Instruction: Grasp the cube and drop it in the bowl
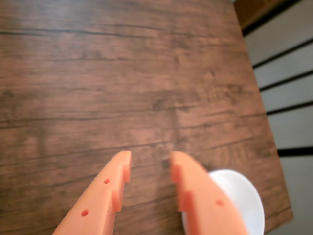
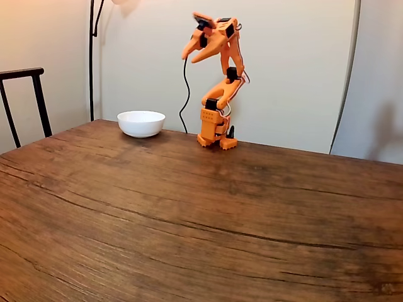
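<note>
Bowl sat on the tabletop; we held our claw high, parted, holding nothing, grasp already made.

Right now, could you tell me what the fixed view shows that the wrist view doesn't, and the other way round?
The fixed view alone takes in the whole orange arm raised above its base, a black cable and the pale wall behind. The wrist view alone gives a close look down at the claw, its fingers apart with nothing between them, and a pale floor past the table's right edge. Both share the wooden table, the dark chair and the white bowl, which looks empty in the fixed view.
</note>
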Tool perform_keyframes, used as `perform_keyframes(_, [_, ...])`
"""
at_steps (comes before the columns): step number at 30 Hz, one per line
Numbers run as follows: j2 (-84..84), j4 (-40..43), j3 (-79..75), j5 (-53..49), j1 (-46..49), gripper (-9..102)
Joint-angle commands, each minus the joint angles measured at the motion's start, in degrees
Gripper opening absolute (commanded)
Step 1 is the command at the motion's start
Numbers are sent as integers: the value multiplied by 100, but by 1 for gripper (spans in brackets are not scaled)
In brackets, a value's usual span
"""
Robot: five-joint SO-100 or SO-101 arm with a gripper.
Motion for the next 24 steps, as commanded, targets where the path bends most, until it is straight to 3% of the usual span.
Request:
perform_keyframes(1, [26,272,0,158,-378,6])
perform_keyframes(9, [26,255,0,237,-1688,5])
perform_keyframes(24, [554,264,79,510,-1978,0])
